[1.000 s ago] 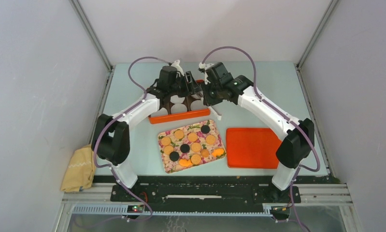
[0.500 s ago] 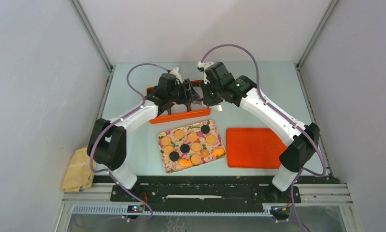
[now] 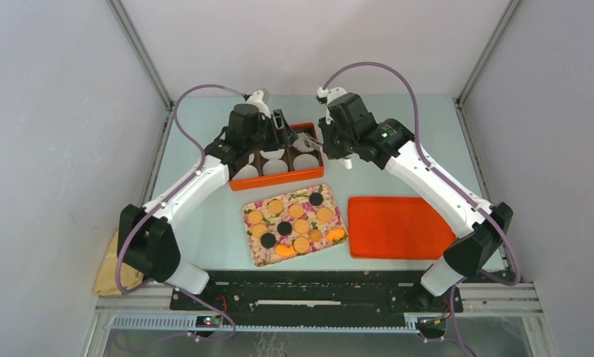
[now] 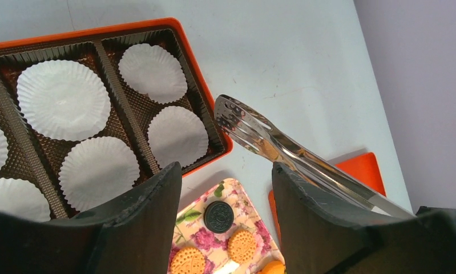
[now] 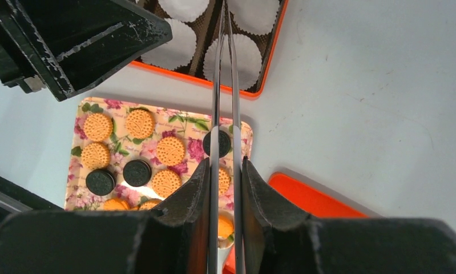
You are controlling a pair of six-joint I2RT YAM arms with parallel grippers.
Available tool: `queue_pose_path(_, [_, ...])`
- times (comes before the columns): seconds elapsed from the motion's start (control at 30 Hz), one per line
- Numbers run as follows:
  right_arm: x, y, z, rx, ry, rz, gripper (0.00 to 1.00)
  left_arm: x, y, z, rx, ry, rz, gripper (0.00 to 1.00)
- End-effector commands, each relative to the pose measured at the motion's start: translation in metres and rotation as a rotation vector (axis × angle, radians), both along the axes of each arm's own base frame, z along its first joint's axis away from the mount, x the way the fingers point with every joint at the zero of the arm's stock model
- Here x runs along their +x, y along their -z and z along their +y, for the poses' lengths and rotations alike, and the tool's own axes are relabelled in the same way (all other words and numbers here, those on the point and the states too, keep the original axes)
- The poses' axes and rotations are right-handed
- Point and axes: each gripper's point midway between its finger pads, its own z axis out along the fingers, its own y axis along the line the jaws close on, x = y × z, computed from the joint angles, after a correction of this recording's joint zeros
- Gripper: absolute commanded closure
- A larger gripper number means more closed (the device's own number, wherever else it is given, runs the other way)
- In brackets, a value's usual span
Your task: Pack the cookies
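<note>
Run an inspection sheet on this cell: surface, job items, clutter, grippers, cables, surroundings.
Surface: pale table, faint scuffs, no spills seen.
Job's things: cookies all on the floral tray; orange box beyond it, the paper liners in view are empty.
Clutter: yellow cloth at the near-left corner; flat orange lid right of the tray.
Grippers: left gripper open and empty, above the box; right gripper shut on metal tongs.
Cables: purple cables loop off both wrists, clear of the items.
Surroundings: plain grey walls; metal rails along them, black beam with wiring and metal frame at the near edge.
</note>
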Motion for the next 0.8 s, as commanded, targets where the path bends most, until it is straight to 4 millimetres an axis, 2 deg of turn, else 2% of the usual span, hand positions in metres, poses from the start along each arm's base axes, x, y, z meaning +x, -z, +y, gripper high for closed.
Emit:
queue_pose_path(0.0, [0.001, -0.037, 0.002, 0.079, -0.001, -0.097, 0.82, -0.007, -0.021, -0.001, -0.044, -0.001, -0.035, 0.36])
queue_pose_path(0.13, [0.022, -0.035, -0.016, 0.045, 0.069, -0.122, 0.82, -0.018, -0.013, -0.012, -0.070, 0.028, -0.014, 0.36])
queue_pose_path(0.23, [0.055, -0.014, -0.032, 0.033, 0.126, -0.094, 0.83, -0.019, -0.007, -0.013, -0.060, 0.024, -0.004, 0.36])
queue_pose_path(0.37, [0.101, 0.031, -0.046, -0.025, 0.185, -0.044, 0.83, -0.015, -0.003, -0.014, -0.056, 0.022, 0.000, 0.36])
queue_pose_path(0.5, [0.135, 0.086, -0.061, -0.157, 0.211, 0.035, 0.83, -0.015, -0.003, -0.010, -0.030, 0.014, -0.011, 0.36])
queue_pose_path(0.57, [0.146, 0.118, -0.066, -0.216, 0.210, 0.097, 0.83, -0.014, -0.001, -0.006, -0.007, 0.000, -0.015, 0.36])
queue_pose_path(0.63, [0.151, 0.138, -0.071, -0.248, 0.206, 0.145, 0.83, -0.013, 0.002, -0.003, 0.007, -0.008, -0.015, 0.36])
queue_pose_path(0.77, [0.142, 0.173, -0.077, -0.265, 0.190, 0.279, 0.83, -0.010, 0.009, -0.006, 0.012, -0.004, -0.001, 0.36])
